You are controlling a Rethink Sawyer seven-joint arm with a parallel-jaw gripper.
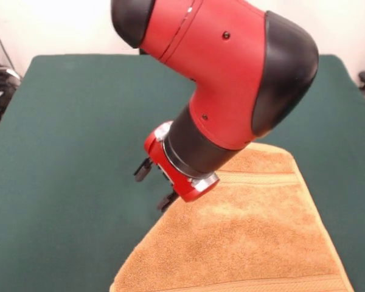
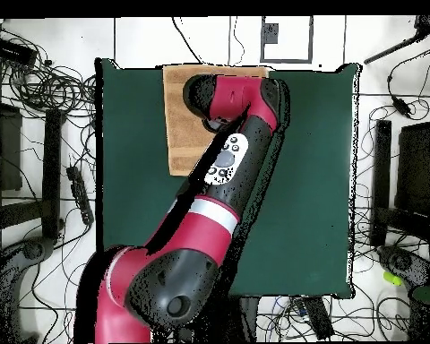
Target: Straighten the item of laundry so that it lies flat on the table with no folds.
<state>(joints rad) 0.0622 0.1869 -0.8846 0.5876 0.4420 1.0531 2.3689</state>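
The green-clothed table [image 1: 79, 121] fills both views, with cables and stands crowding the floor around it in the overhead view. The towel [image 1: 249, 237] lies at one short edge of the table, the near edge in the front view, and runs out of that picture at the bottom, so you cannot check that border there. What shows looks mostly flat, one woven stripe band visible near its far border; the arm [image 2: 236, 152] covers part of it from above, so folds under it cannot be ruled out. The gripper [image 1: 155, 182] hangs tilted just over the towel's left slanting edge, its two dark fingers [image 1: 143, 168] apart with nothing between them. Risks as you proceed: the towel sits at the table rim, so a pull toward that side could drag it off. A descent at this tilt could snag the terry pile and bunch the cloth. Pinching both layers of a hidden fold would keep the fold.
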